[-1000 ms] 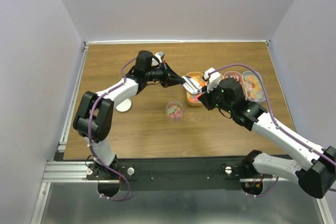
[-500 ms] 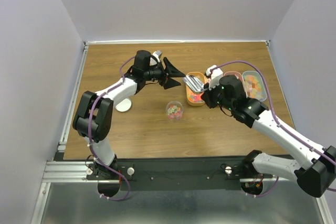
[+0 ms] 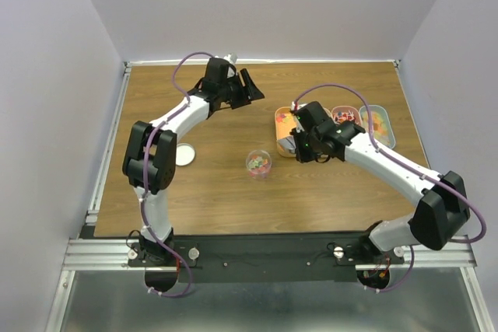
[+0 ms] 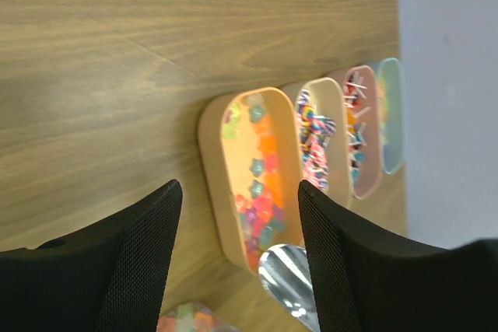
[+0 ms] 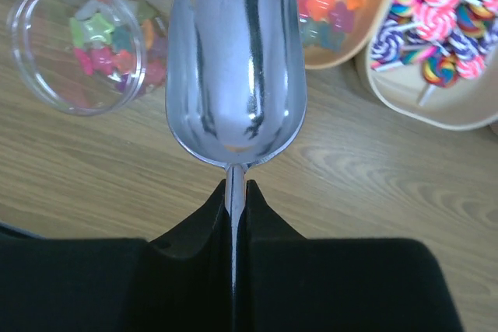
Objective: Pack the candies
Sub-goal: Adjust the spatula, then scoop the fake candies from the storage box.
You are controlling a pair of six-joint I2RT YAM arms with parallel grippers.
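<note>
Metal scoop [image 5: 236, 68] pinched in right end effector [image 5: 236, 192]; left end effector [image 4: 237, 215] agape.

Bright even light; glare on scoop [image 5: 236, 68]

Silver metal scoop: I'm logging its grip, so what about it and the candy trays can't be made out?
- Right wrist: the handle of the silver metal scoop vanishes between the shut black jaws.
- Top external: the scoop is mostly hidden under the right arm.
- Left wrist: pale blue oblong tray at a shallow angle, blurred; contents unreadable.
</note>
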